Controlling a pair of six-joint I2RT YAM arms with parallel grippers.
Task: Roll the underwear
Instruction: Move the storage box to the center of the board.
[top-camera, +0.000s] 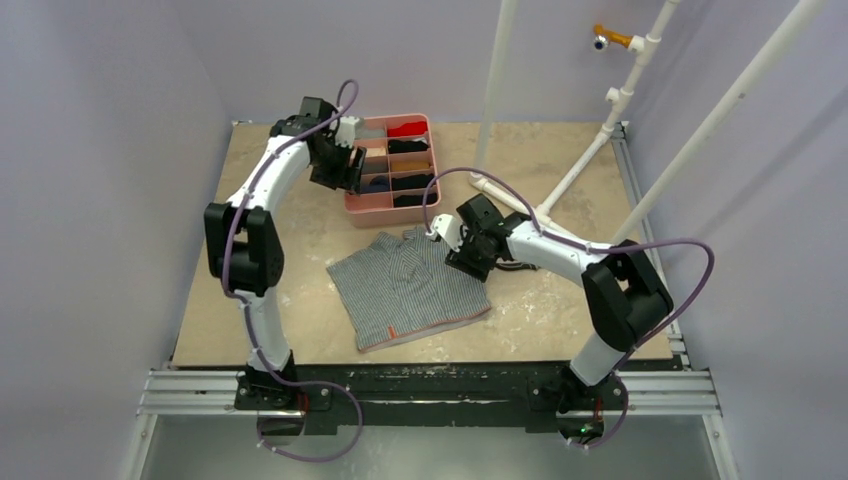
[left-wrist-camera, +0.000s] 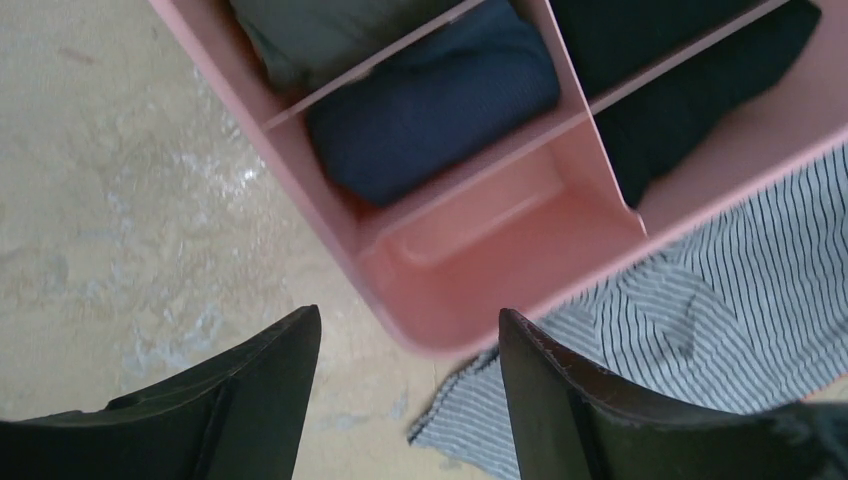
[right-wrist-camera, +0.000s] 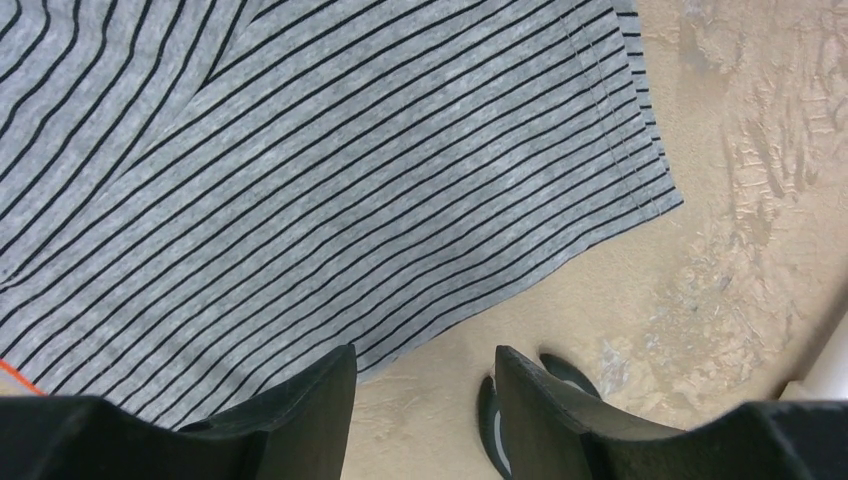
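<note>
1. At the far left of the worktop (top-camera: 300, 240), your left hand (left-wrist-camera: 408, 335) hangs over the pink tray (left-wrist-camera: 470, 290), fingers apart and gripping nothing. The empty compartment below it is probably the slot for the next roll.
2. Centre: the striped underwear (top-camera: 405, 285) lies flat and unrolled, just beside the tray.
3. Right: your right hand (right-wrist-camera: 425, 365) sits at the garment's edge, partly open and empty, likely placed to pinch that hem.
</note>
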